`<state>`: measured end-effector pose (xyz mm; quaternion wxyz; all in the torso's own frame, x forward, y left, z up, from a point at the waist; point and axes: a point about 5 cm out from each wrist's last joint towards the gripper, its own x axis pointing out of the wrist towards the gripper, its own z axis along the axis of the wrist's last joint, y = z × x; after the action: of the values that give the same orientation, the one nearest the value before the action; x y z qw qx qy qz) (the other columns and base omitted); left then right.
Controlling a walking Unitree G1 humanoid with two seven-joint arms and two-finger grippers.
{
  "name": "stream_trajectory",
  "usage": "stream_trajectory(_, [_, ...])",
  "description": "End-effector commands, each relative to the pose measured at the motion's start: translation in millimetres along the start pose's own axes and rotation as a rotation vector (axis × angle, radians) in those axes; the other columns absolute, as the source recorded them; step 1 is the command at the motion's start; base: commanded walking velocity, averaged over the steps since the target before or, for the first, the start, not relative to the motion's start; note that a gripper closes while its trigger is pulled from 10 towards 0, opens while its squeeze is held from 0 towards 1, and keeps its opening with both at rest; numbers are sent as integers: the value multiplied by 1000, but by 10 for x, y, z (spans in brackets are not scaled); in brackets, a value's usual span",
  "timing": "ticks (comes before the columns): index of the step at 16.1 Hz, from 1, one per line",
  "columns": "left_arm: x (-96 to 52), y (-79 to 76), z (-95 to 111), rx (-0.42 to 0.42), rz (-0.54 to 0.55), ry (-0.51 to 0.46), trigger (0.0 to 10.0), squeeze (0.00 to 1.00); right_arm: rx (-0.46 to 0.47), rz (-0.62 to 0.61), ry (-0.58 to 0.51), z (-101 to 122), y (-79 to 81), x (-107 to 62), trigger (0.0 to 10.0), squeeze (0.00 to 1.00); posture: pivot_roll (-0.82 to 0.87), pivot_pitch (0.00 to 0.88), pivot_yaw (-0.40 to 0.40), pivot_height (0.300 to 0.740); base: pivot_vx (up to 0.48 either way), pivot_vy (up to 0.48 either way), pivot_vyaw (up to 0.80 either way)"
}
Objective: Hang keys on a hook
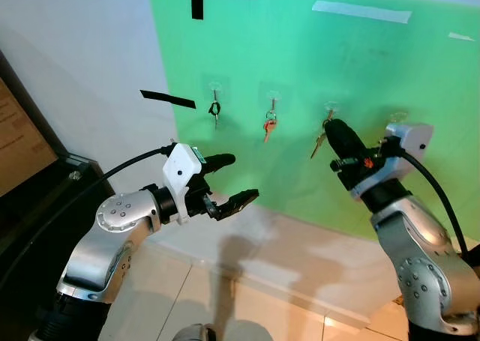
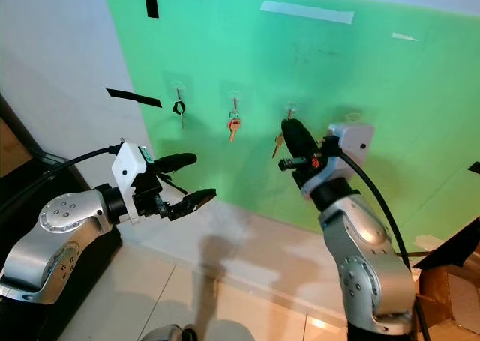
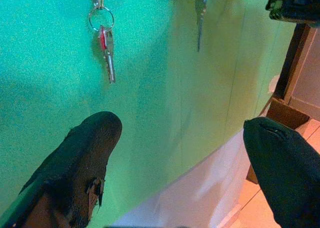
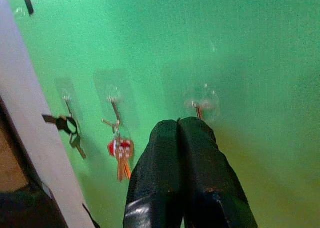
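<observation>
Four clear hooks run along a green wall (image 1: 375, 71). A dark key (image 1: 215, 110) hangs on the first, a red and orange key set (image 1: 269, 124) on the second, and a pale key (image 1: 319, 140) on the third hook (image 4: 200, 103). The fourth hook (image 1: 396, 118) looks bare. My right gripper (image 1: 334, 127) is shut, its tip just beside the third hook and above the pale key; nothing shows between its fingers (image 4: 165, 153). My left gripper (image 1: 244, 177) stands open lower down, apart from the wall, below the red key set (image 3: 106, 47).
Black tape strips (image 1: 168, 99) and pale tape (image 1: 361, 11) are stuck on the wall. A dark cabinet (image 1: 30, 206) stands at the left. A white ledge (image 1: 300, 258) runs under the green sheet, above a tiled floor. A cardboard box (image 2: 450, 288) sits low on the right.
</observation>
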<state>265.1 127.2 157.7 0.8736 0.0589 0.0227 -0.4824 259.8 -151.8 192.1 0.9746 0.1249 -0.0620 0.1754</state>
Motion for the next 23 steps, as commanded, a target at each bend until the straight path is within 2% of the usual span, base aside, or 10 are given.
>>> stream_trajectory(1, [-3,-34,22,6,-23,-2,10000,0,15,-11,-5,14,-18,18,10000,0,-63,0,26,740,0,0,0])
stream_trajectory(6, [-10,-32,24,8,-30,2,10000,0,32,-12,-5,2,-7,51,10000,0,-60,0,30,740,0,0,0])
stream_trajectory(8, [-7,-28,27,9,-31,3,10000,0,36,-94,-5,-11,-99,65,10000,0,-58,0,28,740,0,0,0])
stream_trajectory(15, [-3,-19,31,9,-35,4,10000,0,45,-126,4,-28,-162,15,10000,0,-60,0,34,740,0,0,0])
stream_trajectory(16, [-1,-19,33,10,-36,4,10000,0,40,-129,17,-47,-166,8,10000,0,-60,0,35,740,0,0,0])
stream_trajectory(18, [2,-22,34,9,-40,6,10000,0,-1,-120,119,-208,-150,-24,10000,0,-60,0,35,740,0,0,0])
stream_trajectory(23, [11,-26,40,12,-43,7,10000,0,-15,-125,165,-295,-130,-30,10000,0,-59,0,38,740,0,0,0])
